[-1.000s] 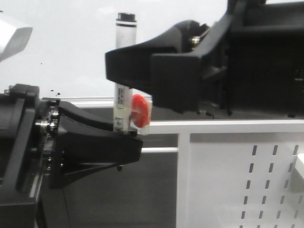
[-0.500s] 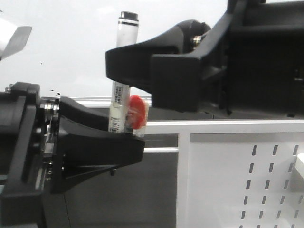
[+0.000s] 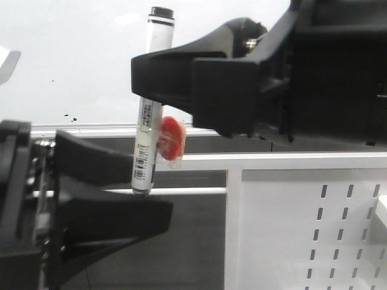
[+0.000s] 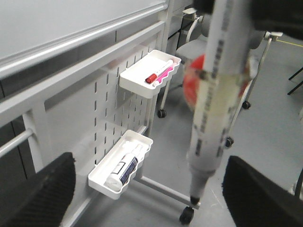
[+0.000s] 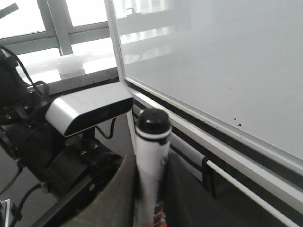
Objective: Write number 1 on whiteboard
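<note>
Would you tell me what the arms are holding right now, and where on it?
The right gripper holds the marker around its upper barrel; the left gripper is open, holding nothing.

Office or lab: whiteboard, swivel chair.

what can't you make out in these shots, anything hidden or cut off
- Marker middle: front view, hidden behind the right gripper.
- Marker's upper end: left wrist view, cut off by the frame edge.
- Whiteboard: edges cropped in every view, so any number 1 stroke cannot be confirmed.
- Marker label print: too small to read.
</note>
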You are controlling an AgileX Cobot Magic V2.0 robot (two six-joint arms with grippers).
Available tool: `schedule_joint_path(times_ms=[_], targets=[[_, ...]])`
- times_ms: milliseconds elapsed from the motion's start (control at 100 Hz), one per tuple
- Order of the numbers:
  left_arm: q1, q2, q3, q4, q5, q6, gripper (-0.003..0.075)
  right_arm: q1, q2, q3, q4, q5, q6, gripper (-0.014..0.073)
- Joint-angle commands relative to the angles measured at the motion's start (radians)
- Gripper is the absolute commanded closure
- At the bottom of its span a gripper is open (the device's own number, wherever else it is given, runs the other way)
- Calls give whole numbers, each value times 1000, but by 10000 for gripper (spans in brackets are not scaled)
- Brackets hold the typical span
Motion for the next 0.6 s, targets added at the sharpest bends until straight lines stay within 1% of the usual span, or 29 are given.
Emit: schedule_joint_path(times_ms=[0, 190, 260, 340, 440, 590], targets=[[13, -29, 13, -28, -209, -4, 136, -16, -18, -31, 7, -78, -1, 662], [50, -53, 52, -42, -209, -4, 136, -49, -22, -31, 7, -58, -12, 662], [71, -62, 62, -47, -209, -4, 136, -56, -22, -31, 5, -56, -45, 662], [95, -66, 69, -47, -209, -4, 136, -56, -22, -31, 25, -54, -91, 662], [112, -66, 72, -50, -209, -6, 136, -56, -22, -31, 73, -42, -101, 662], [112, -66, 72, -73, -209, -6, 136, -56, -22, -31, 127, -40, -220, 662]])
